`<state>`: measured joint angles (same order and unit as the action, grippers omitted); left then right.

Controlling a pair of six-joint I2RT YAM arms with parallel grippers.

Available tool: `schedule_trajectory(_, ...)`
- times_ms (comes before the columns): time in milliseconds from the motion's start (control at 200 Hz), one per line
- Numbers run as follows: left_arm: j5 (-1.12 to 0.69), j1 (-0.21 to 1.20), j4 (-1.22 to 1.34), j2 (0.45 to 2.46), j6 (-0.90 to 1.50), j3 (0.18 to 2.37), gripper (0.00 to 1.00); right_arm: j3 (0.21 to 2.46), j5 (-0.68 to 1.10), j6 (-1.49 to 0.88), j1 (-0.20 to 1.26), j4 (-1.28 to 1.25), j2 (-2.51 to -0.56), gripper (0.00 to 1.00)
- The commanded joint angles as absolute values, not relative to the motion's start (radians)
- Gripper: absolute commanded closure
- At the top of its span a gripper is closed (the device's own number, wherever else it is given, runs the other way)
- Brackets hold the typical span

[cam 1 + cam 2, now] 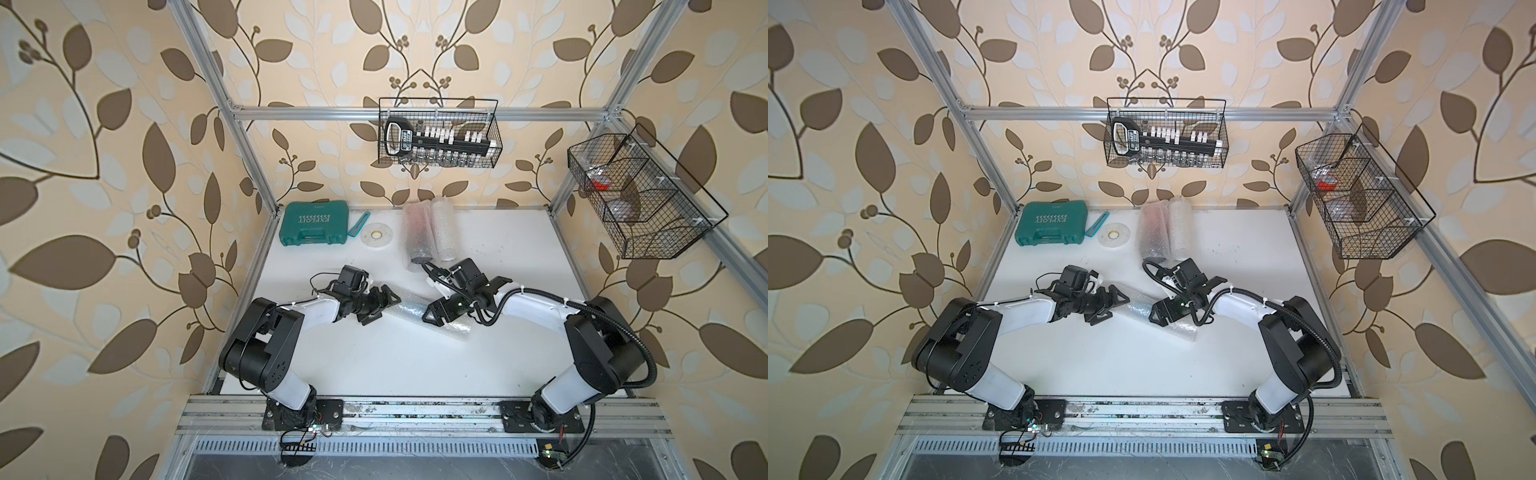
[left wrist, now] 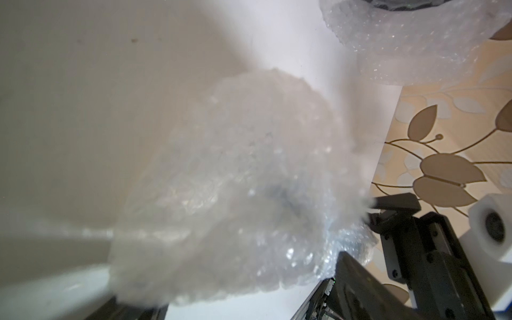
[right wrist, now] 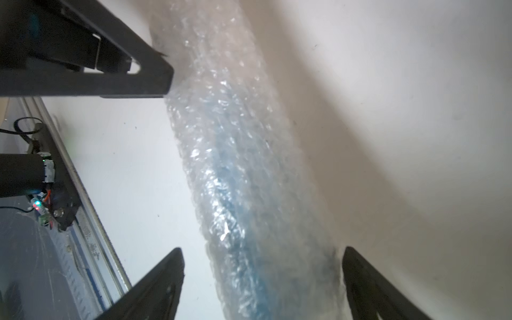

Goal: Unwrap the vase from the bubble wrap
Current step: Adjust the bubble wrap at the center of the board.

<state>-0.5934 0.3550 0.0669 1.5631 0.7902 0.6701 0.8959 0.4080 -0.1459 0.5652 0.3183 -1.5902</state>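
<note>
A roll of bubble wrap (image 1: 411,312) (image 1: 1138,312) lies slantwise on the white table between my two grippers. The vase is hidden inside it; only a blue tint (image 3: 227,199) shows through the wrap. My left gripper (image 1: 385,309) (image 1: 1115,309) stands open at the roll's left end, fingers wide on either side of it, and the wrap (image 2: 235,180) fills the left wrist view. My right gripper (image 1: 432,313) (image 3: 263,249) is open astride the roll's middle, with a gap between one finger (image 3: 166,274) and the wrap.
Two more bubble wrap rolls (image 1: 430,230) lie at the back of the table. A green tool case (image 1: 313,224), a teal strip (image 1: 359,226) and a tape roll (image 1: 376,238) sit back left. Wire baskets hang on the back rail (image 1: 440,133) and the right rail (image 1: 640,195).
</note>
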Motion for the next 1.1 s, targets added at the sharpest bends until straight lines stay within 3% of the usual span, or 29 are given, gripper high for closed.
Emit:
schedule_trajectory(0, -0.588, 0.366, 0.068, 1.566, 0.749, 0.708, 0.09, 0.858, 0.462, -0.228, 0.599, 0.285, -1.548, 0.12)
schedule_trajectory(405, -0.726, 0.373, 0.103, 1.635, 0.730, 0.779, 0.20, 0.782, 0.483, -0.395, 0.720, 0.140, -1.497, 0.13)
schedule_trajectory(765, -0.798, 0.403, 0.075, 1.653, 0.674, 0.831, 0.24, 0.753, 0.255, -0.479, 0.726, 0.148, -1.450, 0.21)
schedule_trajectory(1095, -0.837, 0.442, 0.069, 1.705, 0.668, 0.895, 0.30, 0.732, 0.379, -0.517, 0.726, 0.098, -1.452, 0.23)
